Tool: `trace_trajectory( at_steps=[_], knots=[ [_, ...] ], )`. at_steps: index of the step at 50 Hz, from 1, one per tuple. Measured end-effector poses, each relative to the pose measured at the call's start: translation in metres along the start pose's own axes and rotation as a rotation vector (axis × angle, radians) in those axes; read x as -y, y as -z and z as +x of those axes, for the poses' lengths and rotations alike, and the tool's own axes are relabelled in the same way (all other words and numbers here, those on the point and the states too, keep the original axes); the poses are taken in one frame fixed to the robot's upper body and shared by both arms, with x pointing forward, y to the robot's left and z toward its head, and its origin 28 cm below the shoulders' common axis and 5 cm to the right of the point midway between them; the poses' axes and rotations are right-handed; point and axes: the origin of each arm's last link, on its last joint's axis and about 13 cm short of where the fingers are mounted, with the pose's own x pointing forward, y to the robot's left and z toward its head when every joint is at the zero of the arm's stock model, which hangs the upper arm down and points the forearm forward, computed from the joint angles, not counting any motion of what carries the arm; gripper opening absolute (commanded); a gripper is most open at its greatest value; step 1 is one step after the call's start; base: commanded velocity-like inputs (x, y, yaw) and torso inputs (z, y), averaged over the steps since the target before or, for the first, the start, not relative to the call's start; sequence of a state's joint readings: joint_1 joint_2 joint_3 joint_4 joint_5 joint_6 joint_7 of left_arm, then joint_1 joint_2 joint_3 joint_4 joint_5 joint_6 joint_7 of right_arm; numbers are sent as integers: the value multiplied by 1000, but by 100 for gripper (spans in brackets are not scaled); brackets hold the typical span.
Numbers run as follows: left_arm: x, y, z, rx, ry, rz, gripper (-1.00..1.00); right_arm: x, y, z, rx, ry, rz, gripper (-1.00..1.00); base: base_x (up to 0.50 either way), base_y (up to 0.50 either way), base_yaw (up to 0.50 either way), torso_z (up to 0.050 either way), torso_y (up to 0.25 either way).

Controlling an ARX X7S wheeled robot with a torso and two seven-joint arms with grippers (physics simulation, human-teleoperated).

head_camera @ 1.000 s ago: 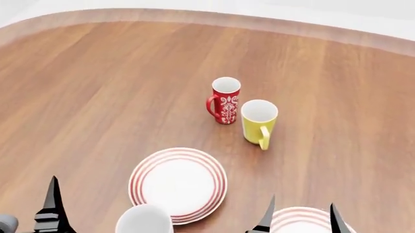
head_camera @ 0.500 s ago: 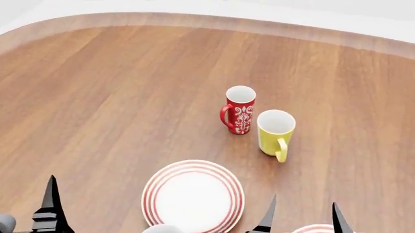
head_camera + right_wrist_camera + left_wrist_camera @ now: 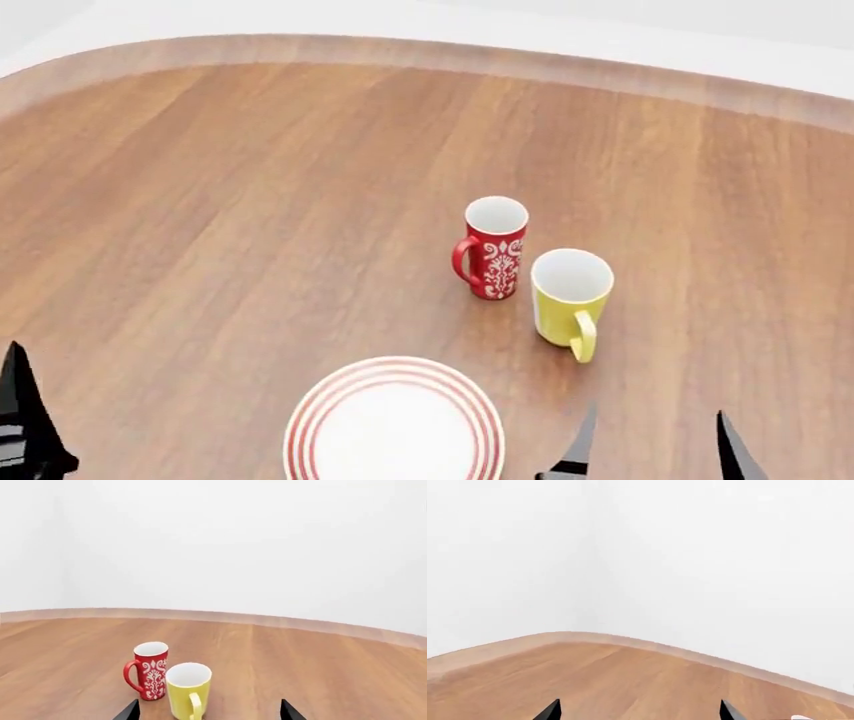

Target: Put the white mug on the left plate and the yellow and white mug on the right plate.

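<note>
- The right gripper (image 3: 654, 445) shows as two black fingertips at the lower edge of the head view, spread wide with bare wood between them; it holds nothing.
- In the right wrist view its tips (image 3: 208, 711) frame the yellow and white mug (image 3: 188, 690), which stands upright just ahead of the gap, handle turned toward the camera.
- In the head view that mug (image 3: 571, 297) lies at about 11 o'clock from the right gripper, near but clear of it.
- A red mug (image 3: 494, 246) with a white pattern stands just beside the yellow one, at its 10 o'clock, apart from it.
- The left gripper (image 3: 639, 711) shows two dark tips well separated over the wooden table (image 3: 627, 680), nothing between them; only one finger appears in the head view, at the far left edge.
- One red-ringed plate (image 3: 394, 420), probably the left plate, lies at 9 o'clock from the right gripper, cut by the frame's bottom, its face bare.
- A small white sliver at the edge of the left wrist view cannot be identified.
</note>
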State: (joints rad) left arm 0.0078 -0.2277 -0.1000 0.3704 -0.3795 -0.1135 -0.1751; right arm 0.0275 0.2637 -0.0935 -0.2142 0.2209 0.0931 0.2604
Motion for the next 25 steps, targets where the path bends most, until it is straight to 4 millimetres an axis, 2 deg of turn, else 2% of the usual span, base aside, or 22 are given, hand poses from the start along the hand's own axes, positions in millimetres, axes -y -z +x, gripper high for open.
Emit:
trace_trajectory(
  at_steps=[5, 10, 17, 25],
  knots=[
    [-9, -36, -10, 142, -51, -28, 100, 12, -13, -1, -11, -8, -42, 100, 0, 0, 0, 0, 0],
    [-14, -57, -19, 226, -76, -33, 100, 20, -22, -2, -25, -24, -61, 100, 0, 0, 0, 0, 0],
    [-18, -73, -29, 291, -96, -33, 100, 28, -33, -8, -50, -71, -84, 100, 0, 0, 0, 0, 0],
    [-20, -81, -36, 327, -104, -31, 100, 36, -45, -19, -79, -148, -107, 100, 0, 0, 0, 0, 0]
  ],
)
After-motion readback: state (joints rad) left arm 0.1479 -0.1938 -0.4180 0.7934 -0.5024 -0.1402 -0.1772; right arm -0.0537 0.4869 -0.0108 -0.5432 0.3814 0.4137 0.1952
